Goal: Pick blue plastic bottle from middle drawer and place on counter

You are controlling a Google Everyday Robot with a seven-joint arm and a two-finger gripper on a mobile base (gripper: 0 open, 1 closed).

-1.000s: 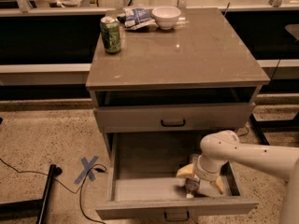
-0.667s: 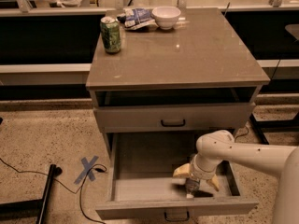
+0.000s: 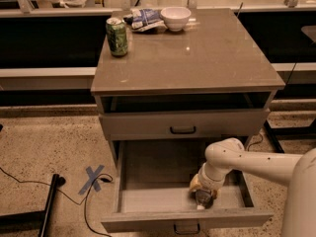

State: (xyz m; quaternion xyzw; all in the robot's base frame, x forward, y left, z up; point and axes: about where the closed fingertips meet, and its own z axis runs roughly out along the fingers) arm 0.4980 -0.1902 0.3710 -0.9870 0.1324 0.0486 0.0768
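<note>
One gripper (image 3: 203, 187), at the end of a white jointed robot arm (image 3: 247, 160), sits low in the lower centre-right of the frame, inside the pulled-out grey middle drawer (image 3: 148, 204). It is right on top of the small clear blue plastic bottle (image 3: 203, 199), which lies near the drawer's front wall; whether it is clamped on the bottle cannot be told. Above, a closed grey drawer with a dark loop handle (image 3: 182, 123) sits under the glossy grey-brown stone counter (image 3: 197, 58). Toward the upper left of the counter stand a green soda can (image 3: 117, 36), a crumpled blue-and-white packet (image 3: 144, 19) and a white bowl (image 3: 176, 18). At lower left, a blue tape cross (image 3: 94, 178) marks the speckled floor.
</note>
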